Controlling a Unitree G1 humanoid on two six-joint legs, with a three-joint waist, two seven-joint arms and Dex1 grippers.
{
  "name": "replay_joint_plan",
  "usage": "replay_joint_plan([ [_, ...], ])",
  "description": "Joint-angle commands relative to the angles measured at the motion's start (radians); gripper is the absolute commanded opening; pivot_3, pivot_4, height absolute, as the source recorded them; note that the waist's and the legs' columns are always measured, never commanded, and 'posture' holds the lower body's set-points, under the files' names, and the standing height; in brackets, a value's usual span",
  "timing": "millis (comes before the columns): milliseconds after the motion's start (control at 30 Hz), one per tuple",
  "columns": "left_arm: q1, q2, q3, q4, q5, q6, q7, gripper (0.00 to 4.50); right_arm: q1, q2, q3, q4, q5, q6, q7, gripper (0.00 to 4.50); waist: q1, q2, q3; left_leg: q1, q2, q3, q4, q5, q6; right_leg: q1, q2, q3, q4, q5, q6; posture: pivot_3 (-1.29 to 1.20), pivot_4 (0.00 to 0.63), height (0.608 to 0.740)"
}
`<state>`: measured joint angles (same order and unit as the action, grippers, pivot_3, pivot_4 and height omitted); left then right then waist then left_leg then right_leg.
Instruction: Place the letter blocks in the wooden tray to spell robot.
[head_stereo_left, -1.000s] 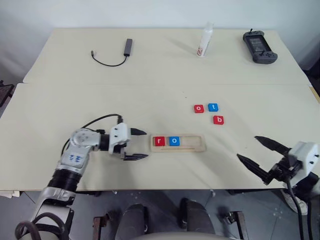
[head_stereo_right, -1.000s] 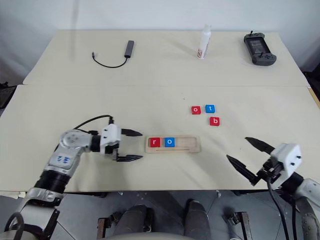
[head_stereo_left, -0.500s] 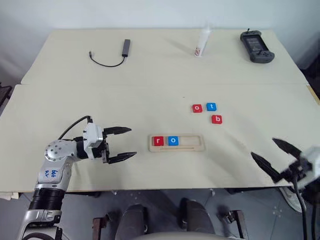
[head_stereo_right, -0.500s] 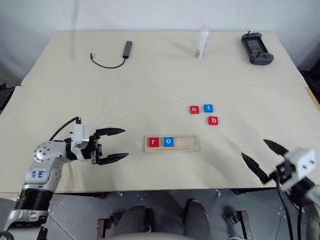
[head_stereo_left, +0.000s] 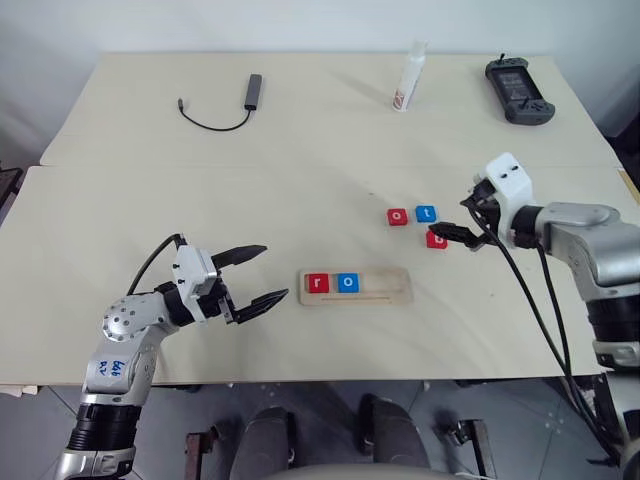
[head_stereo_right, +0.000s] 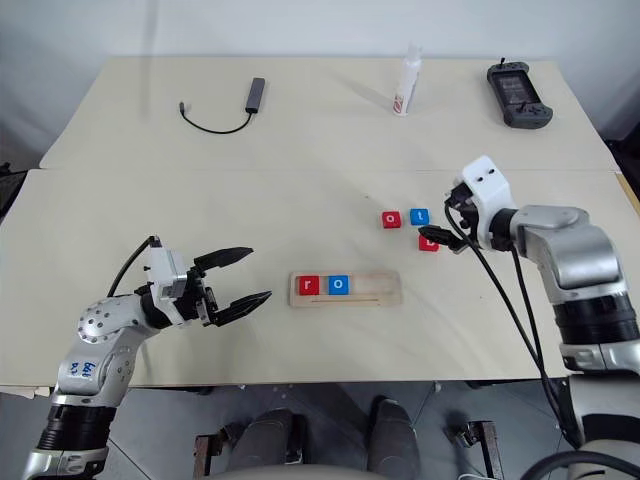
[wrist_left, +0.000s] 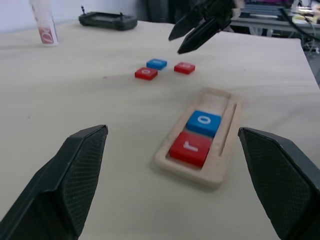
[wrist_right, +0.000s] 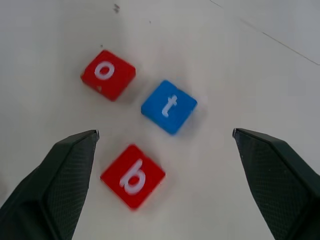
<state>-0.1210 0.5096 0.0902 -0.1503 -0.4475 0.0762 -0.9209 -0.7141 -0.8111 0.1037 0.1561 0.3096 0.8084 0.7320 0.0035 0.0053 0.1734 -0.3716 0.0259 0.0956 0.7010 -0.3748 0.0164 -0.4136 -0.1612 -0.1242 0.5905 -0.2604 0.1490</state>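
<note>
Pale wooden tray (head_stereo_left: 355, 287), rounded corners, lay near the cream tabletop's (head_stereo_left: 300, 150) front edge, holding flat red r block (head_stereo_left: 318, 283) and blue o block (head_stereo_left: 347, 282). Right gripper (head_stereo_right: 445, 222), fingers spread, hovered over red b block (wrist_right: 132, 176); left gripper (head_stereo_left: 256, 274), likewise spread, pointed level at the tray
</note>
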Motion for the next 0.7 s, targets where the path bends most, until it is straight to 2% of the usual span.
replay_joint_plan([
  [33,0.022,-0.001,0.012,-0.055,-0.001,0.005,0.032,4.44,-0.028,0.005,-0.008,0.021,-0.034,-0.005,0.006,4.5,-0.003,0.0,0.0,0.0,0.0,0.0,0.0,0.0,0.0,0.0,0.0,-0.001,0.0,0.0,0.0,0.0,0.15,0.74],
  [300,0.034,0.005,0.005,-0.067,0.008,0.004,0.046,4.44,-0.054,0.053,-0.022,-0.009,-0.021,0.052,0.023,4.5,-0.008,0.0,0.0,0.001,0.001,0.001,0.0,0.0,-0.001,0.0,0.0,0.0,0.0,0.0,0.0,0.0,0.15,0.74],
  [700,0.017,0.013,-0.015,-0.057,0.034,-0.007,0.038,4.44,-0.111,0.261,-0.02,-0.106,-0.038,0.233,-0.16,4.5,-0.006,0.0,0.0,0.001,0.001,0.001,0.0,0.001,-0.001,0.0,0.001,-0.001,0.001,0.0,0.0,0.0,0.15,0.74],
])
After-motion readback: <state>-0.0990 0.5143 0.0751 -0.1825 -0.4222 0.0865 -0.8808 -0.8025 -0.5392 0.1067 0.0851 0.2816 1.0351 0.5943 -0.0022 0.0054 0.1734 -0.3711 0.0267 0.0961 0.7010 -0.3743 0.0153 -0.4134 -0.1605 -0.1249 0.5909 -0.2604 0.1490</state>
